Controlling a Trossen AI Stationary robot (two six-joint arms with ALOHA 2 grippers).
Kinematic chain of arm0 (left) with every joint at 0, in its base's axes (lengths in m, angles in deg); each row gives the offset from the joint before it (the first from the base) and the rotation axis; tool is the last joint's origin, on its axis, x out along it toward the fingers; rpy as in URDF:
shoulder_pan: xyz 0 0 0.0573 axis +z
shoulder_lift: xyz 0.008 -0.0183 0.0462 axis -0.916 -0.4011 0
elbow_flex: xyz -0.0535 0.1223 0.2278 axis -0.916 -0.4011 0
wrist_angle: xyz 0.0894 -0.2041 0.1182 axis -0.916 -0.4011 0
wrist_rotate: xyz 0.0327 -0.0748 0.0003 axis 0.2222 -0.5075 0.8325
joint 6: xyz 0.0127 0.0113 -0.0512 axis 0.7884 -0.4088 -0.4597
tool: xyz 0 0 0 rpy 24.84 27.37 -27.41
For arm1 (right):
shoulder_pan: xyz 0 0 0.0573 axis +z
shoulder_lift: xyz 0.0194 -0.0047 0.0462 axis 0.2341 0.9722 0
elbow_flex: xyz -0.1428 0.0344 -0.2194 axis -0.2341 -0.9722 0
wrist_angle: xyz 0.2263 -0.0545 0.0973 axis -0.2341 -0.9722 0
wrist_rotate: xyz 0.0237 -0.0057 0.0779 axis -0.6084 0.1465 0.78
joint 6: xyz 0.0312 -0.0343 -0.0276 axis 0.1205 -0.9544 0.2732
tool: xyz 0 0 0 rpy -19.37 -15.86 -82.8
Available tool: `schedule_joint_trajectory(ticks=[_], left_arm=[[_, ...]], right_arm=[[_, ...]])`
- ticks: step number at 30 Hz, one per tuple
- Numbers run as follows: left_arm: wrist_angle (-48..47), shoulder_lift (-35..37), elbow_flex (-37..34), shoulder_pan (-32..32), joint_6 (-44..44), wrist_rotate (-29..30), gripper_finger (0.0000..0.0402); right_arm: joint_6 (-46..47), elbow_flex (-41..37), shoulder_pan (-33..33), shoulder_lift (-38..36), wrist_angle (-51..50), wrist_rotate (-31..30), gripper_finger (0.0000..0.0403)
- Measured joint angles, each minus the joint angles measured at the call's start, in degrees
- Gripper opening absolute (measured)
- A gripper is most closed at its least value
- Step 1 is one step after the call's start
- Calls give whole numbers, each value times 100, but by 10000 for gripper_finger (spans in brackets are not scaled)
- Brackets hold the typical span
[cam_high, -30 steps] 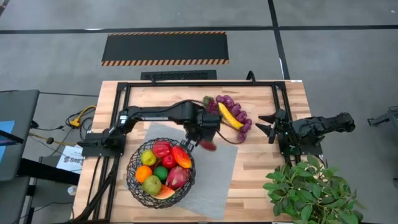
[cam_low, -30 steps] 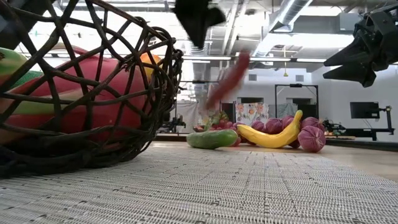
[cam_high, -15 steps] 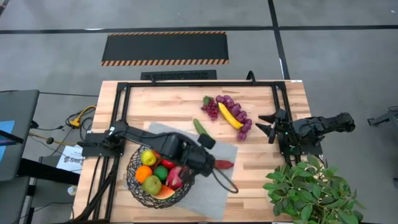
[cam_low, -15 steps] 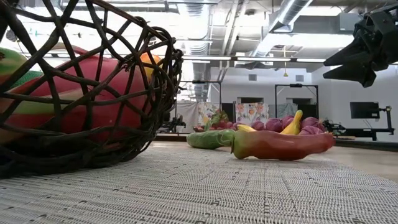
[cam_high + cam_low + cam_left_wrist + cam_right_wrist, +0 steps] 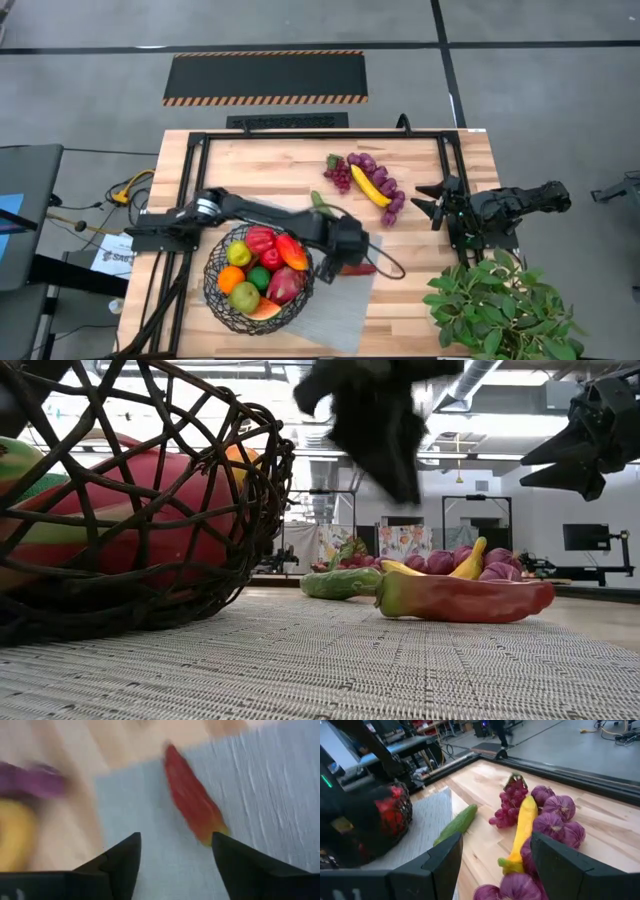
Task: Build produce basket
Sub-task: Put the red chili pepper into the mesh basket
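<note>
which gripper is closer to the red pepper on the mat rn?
Left. The left gripper hovers directly over the red pepper, fingers open. The right gripper waits over the table's right side, past the banana.

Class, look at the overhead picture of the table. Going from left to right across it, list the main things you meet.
basket full of fruit → left gripper over the grey mat → banana → right gripper → leafy plant

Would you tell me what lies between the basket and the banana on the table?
In the high view, the cucumber lies between the basket and the banana, at the grey mat's far edge.
</note>
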Motion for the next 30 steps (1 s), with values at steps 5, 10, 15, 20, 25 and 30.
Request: schedule_joint_trajectory(ticks=[5, 10, 15, 20, 25, 30], left_arm=[[421, -601, -88, -98, -471, 90, 259], [767, -877, -49, -151, -762, 26, 265], [834, -910, -98, -168, -1018, 25, 265], [1028, -869, 52, -105, -1255, 135, 265], [1132, -877, 19, -142, -1288, 43, 263], [1169, -877, 21, -133, -1079, -80, 208]], right_arm=[[22, 3, 0, 2, 23, -1, 255], [96, 4, 0, 6, 14, 1, 255], [164, 2, 0, 6, 11, 2, 255], [175, 2, 0, 6, 15, 1, 255], [207, 2, 0, 8, -12, 1, 255], [210, 2, 0, 8, -7, 1, 255]])
